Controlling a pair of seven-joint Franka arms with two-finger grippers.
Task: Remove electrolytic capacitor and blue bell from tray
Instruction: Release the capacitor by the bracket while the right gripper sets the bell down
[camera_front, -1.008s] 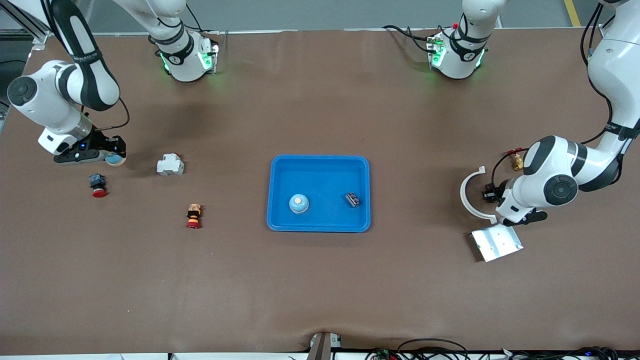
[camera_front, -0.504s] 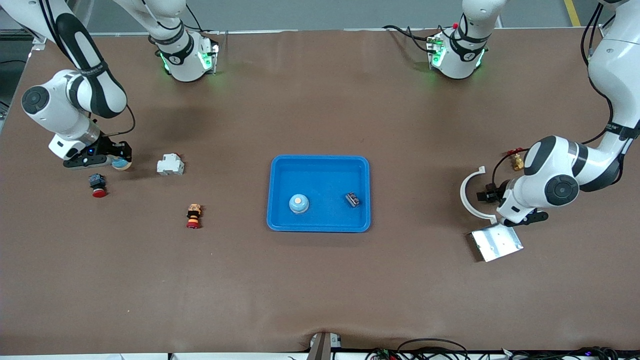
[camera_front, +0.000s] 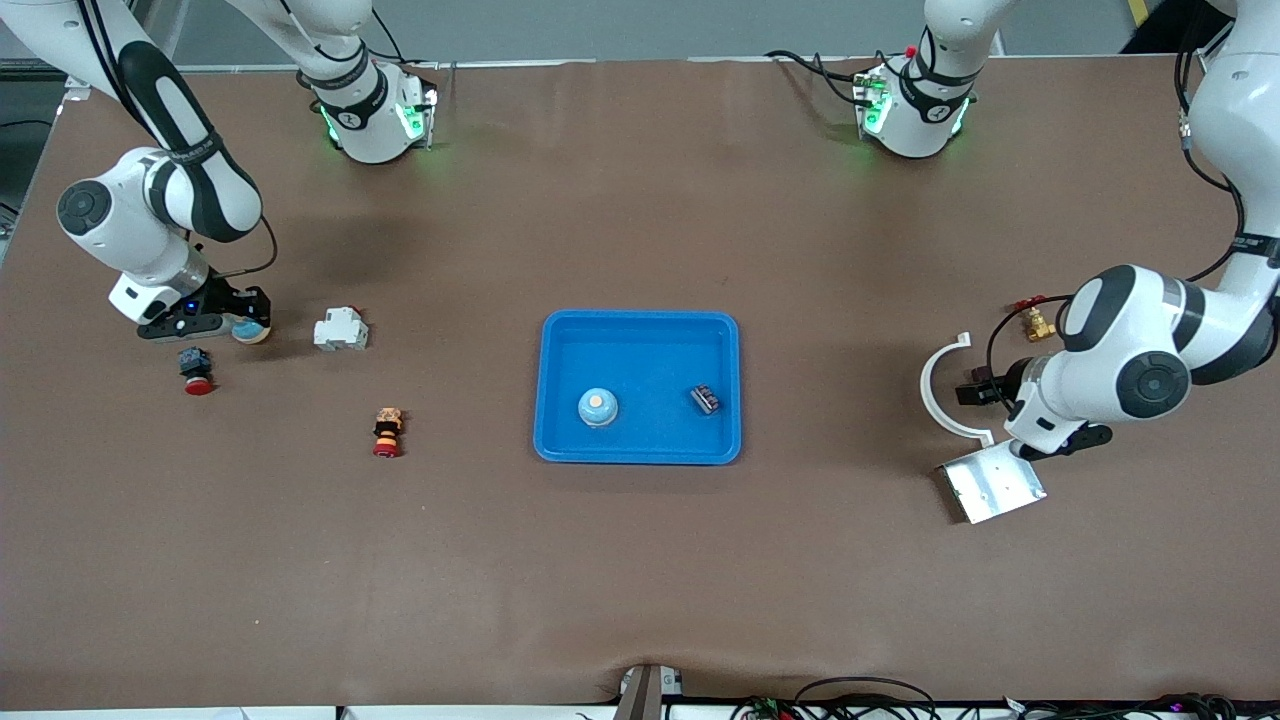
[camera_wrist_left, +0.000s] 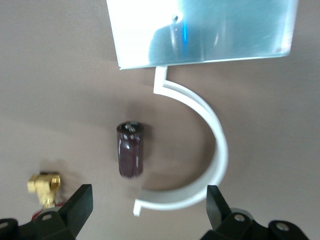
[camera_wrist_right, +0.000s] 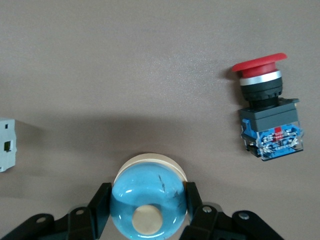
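Capacitor (camera_wrist_left: 131, 150) lies outside the tray (camera_front: 560, 440), left gripper (camera_wrist_left: 147, 207) wide open, empty; right gripper (camera_wrist_right: 148, 212) grips a blue bell (camera_wrist_right: 148, 200) off-tray.

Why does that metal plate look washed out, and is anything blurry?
Left wrist view: the metal plate mirrors the lights into white-blue glare, and the dark capacitor is slightly soft. Right wrist view: the blue bell shows small highlights and the red pushbutton is sharp.

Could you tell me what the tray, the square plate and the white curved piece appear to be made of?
The tray looks like glossy blue moulded plastic: uniform colour, rounded corners. The square plate seems to be bare metal, with a mirror-like sheen. The white curved piece is probably matte plastic: opaque and evenly white.
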